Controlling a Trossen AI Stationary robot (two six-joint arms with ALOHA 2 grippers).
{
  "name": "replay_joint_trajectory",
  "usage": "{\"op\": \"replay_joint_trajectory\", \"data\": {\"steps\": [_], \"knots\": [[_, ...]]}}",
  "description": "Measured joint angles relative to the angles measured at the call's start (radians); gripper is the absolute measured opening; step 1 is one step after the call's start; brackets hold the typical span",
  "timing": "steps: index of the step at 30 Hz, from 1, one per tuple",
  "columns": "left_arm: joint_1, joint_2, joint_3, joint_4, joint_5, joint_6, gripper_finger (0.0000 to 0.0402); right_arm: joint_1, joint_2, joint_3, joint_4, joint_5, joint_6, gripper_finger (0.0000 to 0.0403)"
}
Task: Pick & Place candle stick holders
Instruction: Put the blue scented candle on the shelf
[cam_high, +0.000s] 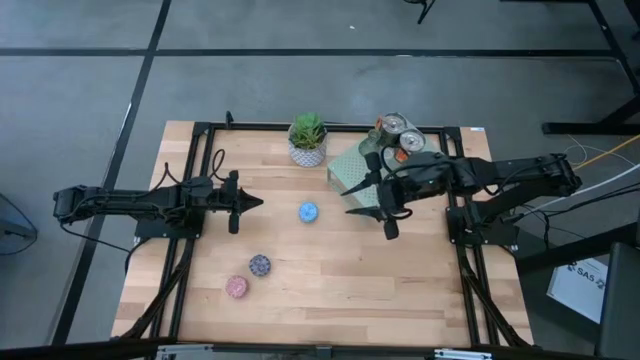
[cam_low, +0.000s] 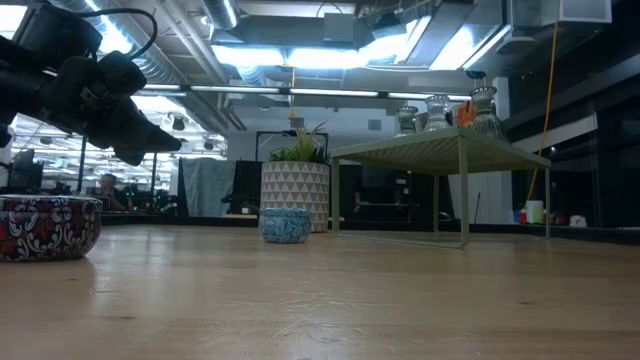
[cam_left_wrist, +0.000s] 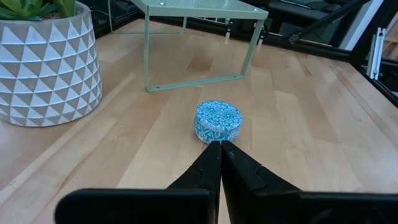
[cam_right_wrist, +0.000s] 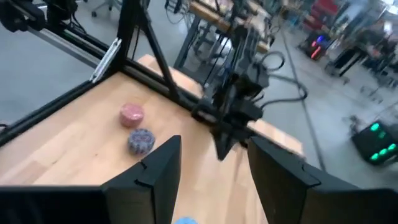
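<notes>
While the left gripper (cam_high: 257, 203) waits with fingers pressed together, pointing at the blue holder (cam_high: 308, 212) nearby on the table (cam_high: 400, 280), the right gripper (cam_high: 352, 200) hangs spread and empty beside the green slab (cam_high: 352, 168).

This is a robot lab or workshop inside an industrial building. A wooden bench (cam_high: 330, 270) stands on a grey concrete floor (cam_high: 80, 90) marked with dark lines. Black metal frames (cam_high: 190, 200) at the left and right edges of the bench carry the two arms. Behind the bench there are open ceiling pipes (cam_low: 250, 75), long lamps (cam_low: 260, 55), cables and other workstations (cam_right_wrist: 236, 25).
</notes>
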Motion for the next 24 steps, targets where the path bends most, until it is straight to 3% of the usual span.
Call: {"op": "replay_joint_trajectory", "data": {"steps": [4,11,24], "knots": [[0.000,0.000,0.000,0.001,0.000,0.000,0.0006,0.000,0.004,0.000,-0.032,-0.031,0.043,0.0188],[0.000,0.000,0.000,0.004,0.000,0.000,0.0006,0.008,0.028,-0.001,-0.054,-0.240,0.052,0.0188],[0.000,0.000,0.000,0.005,0.000,0.000,0.0006,0.067,0.105,0.000,-0.055,-0.252,0.318,0.0188]]}}
